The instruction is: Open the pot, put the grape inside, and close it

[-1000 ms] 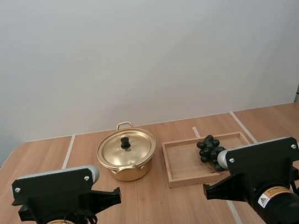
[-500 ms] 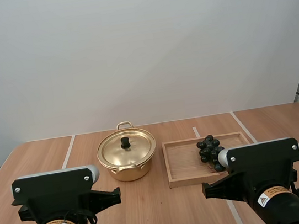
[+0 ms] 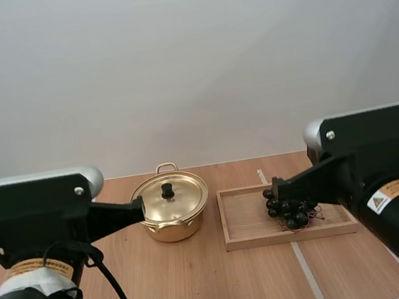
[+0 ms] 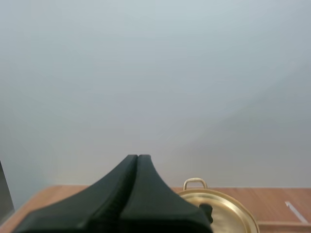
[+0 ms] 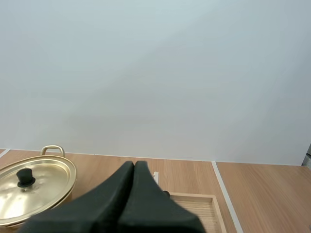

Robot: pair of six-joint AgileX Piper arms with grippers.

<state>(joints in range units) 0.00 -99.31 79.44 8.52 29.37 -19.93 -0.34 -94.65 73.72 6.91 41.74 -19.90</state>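
Observation:
A gold pot (image 3: 169,212) stands mid-table, its lid (image 3: 170,197) with a black knob (image 3: 167,190) on. To its right a dark bunch of grapes (image 3: 288,209) lies in a wooden tray (image 3: 248,223). My left gripper (image 3: 135,212) is raised just left of the pot, and its fingers lie together as one dark wedge (image 4: 137,160) with the pot (image 4: 224,213) beyond it. My right gripper (image 3: 280,186) is raised in front of the grapes, shut as a wedge (image 5: 134,166), with the lid (image 5: 30,191) and tray (image 5: 206,206) to either side.
The wooden table (image 3: 219,288) carries white tape lines. The tray sits close against the pot's right side. A plain white wall stands behind. Open tabletop lies in front of the pot and the tray.
Both arms have lifted almost straight up from low at the near edge. Both grippers now point about level, toward the back wall. Pot, lid and grapes have not moved.

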